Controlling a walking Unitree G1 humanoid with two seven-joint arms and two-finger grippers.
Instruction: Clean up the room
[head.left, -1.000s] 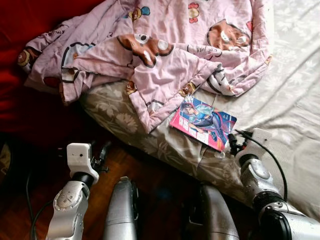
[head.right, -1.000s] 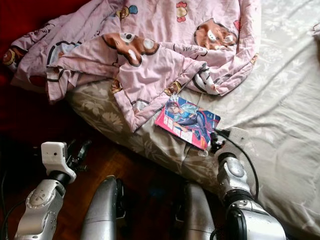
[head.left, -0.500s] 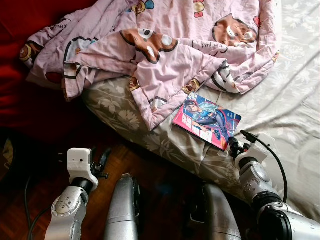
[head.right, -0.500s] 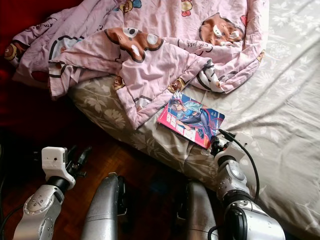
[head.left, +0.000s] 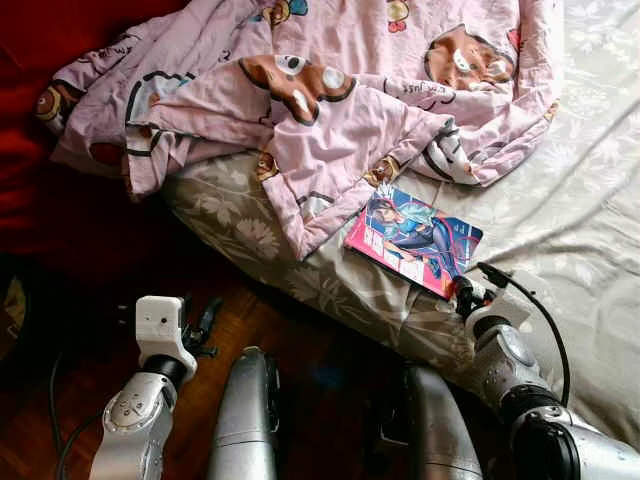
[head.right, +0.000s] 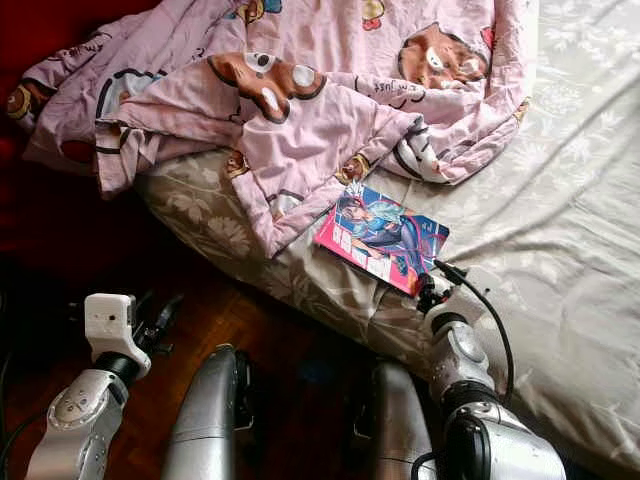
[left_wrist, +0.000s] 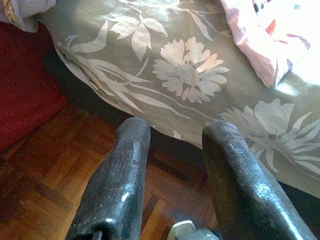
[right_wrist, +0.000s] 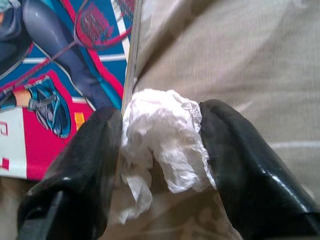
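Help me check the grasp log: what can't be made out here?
- Crumpled tissue: the right gripper fingers cover its sides; whether it has left the bed sheet is unclear.
- Book: cover text too small in the head views, cut off by the right wrist view's edge.
- Pink blanket: hides the bed beneath it.

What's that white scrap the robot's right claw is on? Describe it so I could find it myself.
Start at the bed with its pale flowered sheet, then find the bright pink-and-blue book lying below the pink blanket. At the book's near corner, the right gripper has its fingers on either side of a crumpled white tissue. It is the one small, plain white, wrinkled thing there.
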